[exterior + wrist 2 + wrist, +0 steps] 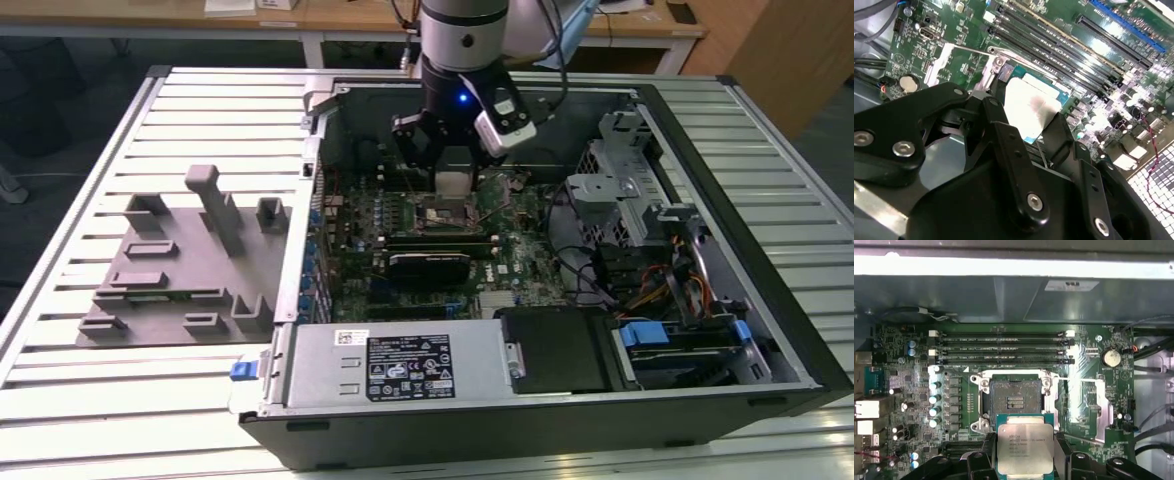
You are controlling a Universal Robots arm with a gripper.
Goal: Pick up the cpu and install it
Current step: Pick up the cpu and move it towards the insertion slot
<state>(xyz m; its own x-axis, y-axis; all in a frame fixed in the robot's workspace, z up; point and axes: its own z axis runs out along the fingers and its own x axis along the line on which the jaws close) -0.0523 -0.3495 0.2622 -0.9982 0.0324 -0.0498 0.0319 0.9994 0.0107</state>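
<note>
Squarely between the fingers (1060,134) of the clamped claw (1025,456), the cpu (1025,447), near the socket (1016,400).

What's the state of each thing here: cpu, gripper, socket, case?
cpu, clamped between the jaws, not yet in the socket.
gripper, shut on the cpu.
socket, open and empty, contacts exposed.
computer case, lying on its side, side panel off, inside exposed.
</note>
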